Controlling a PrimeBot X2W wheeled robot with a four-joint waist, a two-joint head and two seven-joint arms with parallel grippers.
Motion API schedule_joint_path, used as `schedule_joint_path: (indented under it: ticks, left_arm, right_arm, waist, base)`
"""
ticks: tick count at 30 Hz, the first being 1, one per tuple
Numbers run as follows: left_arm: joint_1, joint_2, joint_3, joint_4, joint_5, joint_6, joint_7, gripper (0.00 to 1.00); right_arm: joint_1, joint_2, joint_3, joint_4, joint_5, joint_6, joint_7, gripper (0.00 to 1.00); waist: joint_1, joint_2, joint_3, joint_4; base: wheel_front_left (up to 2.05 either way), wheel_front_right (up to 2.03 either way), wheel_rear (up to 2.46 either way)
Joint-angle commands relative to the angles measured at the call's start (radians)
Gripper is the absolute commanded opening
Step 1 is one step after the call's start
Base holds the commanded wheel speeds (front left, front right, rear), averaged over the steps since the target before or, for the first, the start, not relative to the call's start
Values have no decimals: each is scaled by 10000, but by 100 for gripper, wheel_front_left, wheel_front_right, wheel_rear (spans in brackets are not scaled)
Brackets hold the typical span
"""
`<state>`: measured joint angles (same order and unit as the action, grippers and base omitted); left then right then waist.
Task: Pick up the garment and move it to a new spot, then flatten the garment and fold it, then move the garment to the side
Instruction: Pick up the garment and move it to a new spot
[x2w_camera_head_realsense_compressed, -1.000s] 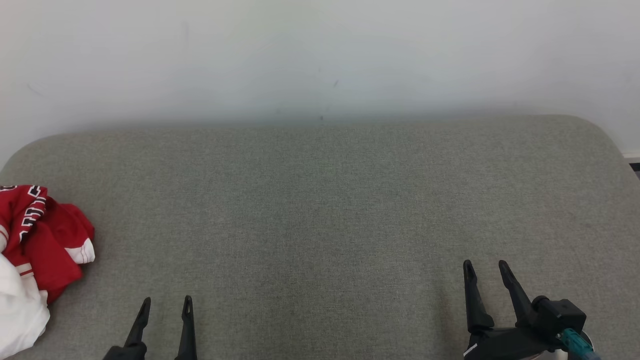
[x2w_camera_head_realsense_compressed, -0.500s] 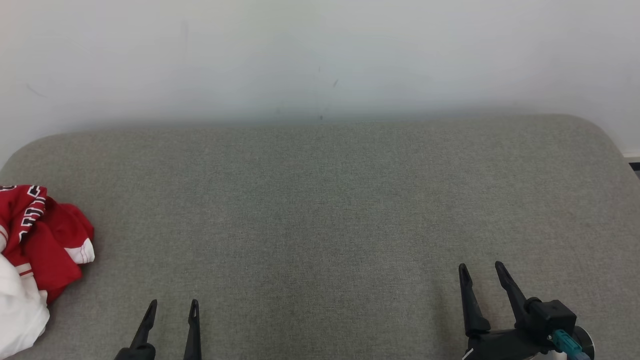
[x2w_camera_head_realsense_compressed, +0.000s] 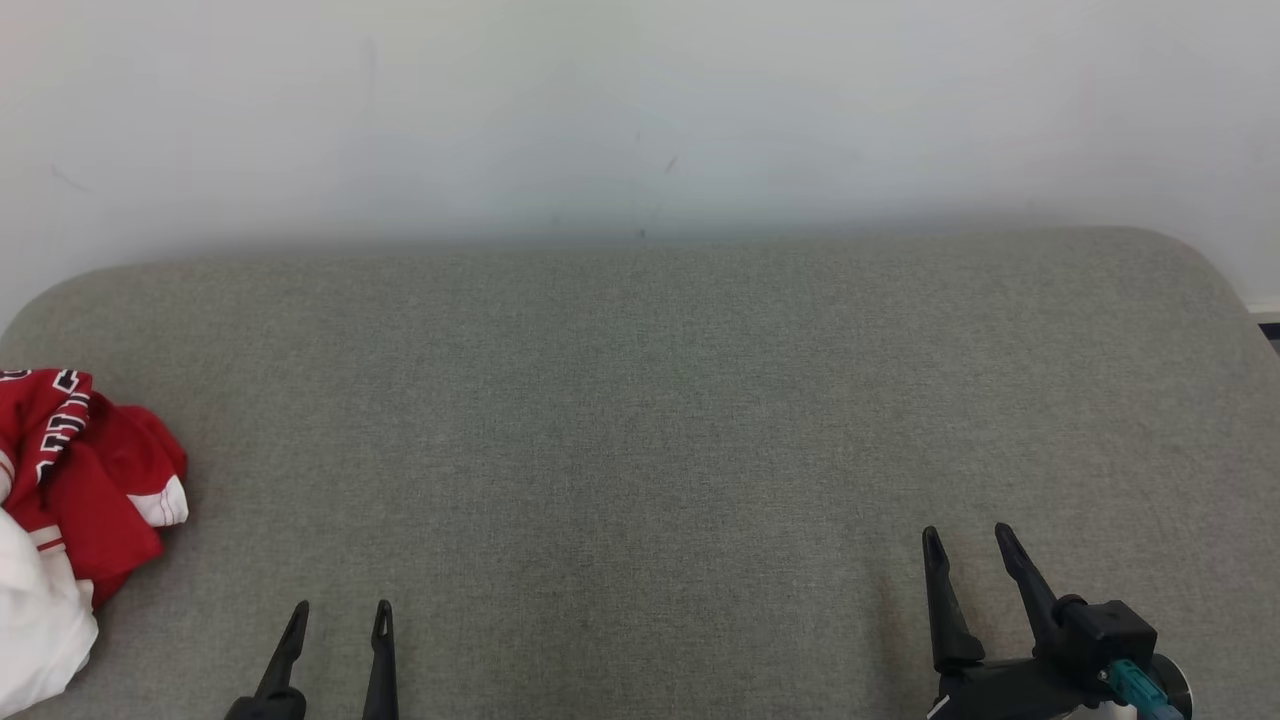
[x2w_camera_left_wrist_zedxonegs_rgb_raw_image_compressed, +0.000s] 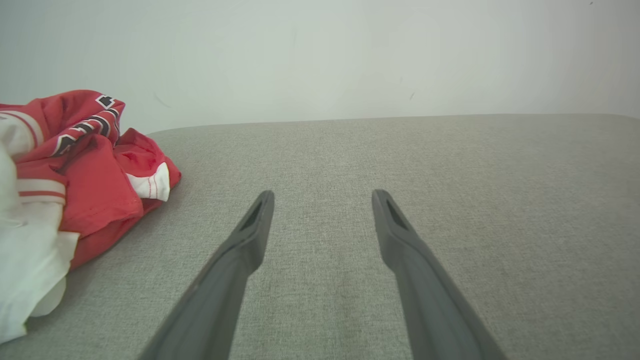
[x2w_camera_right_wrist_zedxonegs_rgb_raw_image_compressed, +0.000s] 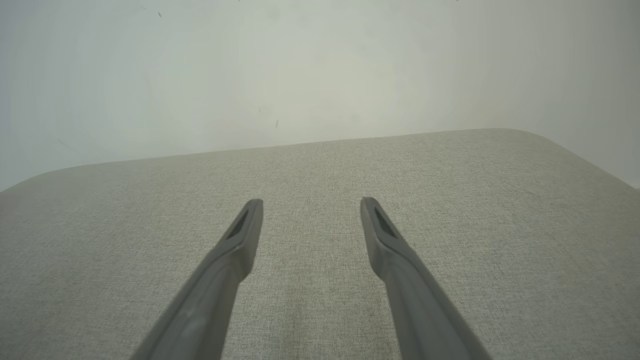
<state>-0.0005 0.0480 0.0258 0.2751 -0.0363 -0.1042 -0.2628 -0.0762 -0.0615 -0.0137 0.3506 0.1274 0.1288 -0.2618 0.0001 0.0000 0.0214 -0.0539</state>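
1. The left pincer (x2w_camera_head_realsense_compressed: 342, 610) sits low at the near left of the grey fabric worktop (x2w_camera_head_realsense_compressed: 640, 400). Its two dark fingers are spread wide, with bare cloth surface showing between them.
2. It pinches nothing. In the left wrist view its fingertips hang over the worktop, apart from the garment.
3. The right pincer (x2w_camera_head_realsense_compressed: 968, 535) is at the near right, likewise spread wide and holding nothing. Between its fingers the right wrist view shows plain grey fabric.
4. The garment (x2w_camera_head_realsense_compressed: 90, 470), red and white with black-and-white lettering, lies crumpled in a heap at the worktop's far left edge. It is partly cut off by the head view's border.
5. The garment lies to the left of the left pincer, near it but not touching, and well apart from the right pincer.
6. A pale wall (x2w_camera_head_realsense_compressed: 640, 100) rises behind the worktop.
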Motion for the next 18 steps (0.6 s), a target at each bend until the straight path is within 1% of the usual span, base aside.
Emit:
schedule_joint_path:
  ticks: [1, 5, 11, 16, 18]
  left_arm:
    - [72, 43, 13, -9, 48, 20, -32, 100]
    - [8, 42, 92, -44, -75, 65, -32, 100]
    - [24, 37, 181, -65, -22, 70, -32, 100]
    - [54, 37, 281, -43, 1, 50, -32, 100]
    - [97, 39, 265, -18, 29, 36, -33, 100]
  right_arm:
    - [68, 30, 24, -22, -7, 36, -46, 100]
    - [157, 18, 170, -58, -59, 36, -46, 100]
    - [31, -103, 504, -63, -5, 36, -43, 100]
    - [9, -112, 875, -84, 66, 37, -34, 100]
    - [31, -130, 985, -66, 90, 37, -30, 100]
  waist:
    - [-1, 0, 14, 23]
    - [-1, 0, 49, 231]
    - [-1, 0, 159, 781]
    - [-1, 0, 226, 1684]
    - [-1, 0, 215, 2144]
  base:
    - [0, 0, 0]
    - [0, 0, 0]
    - [0, 0, 0]
    - [0, 0, 0]
    - [0, 0, 0]
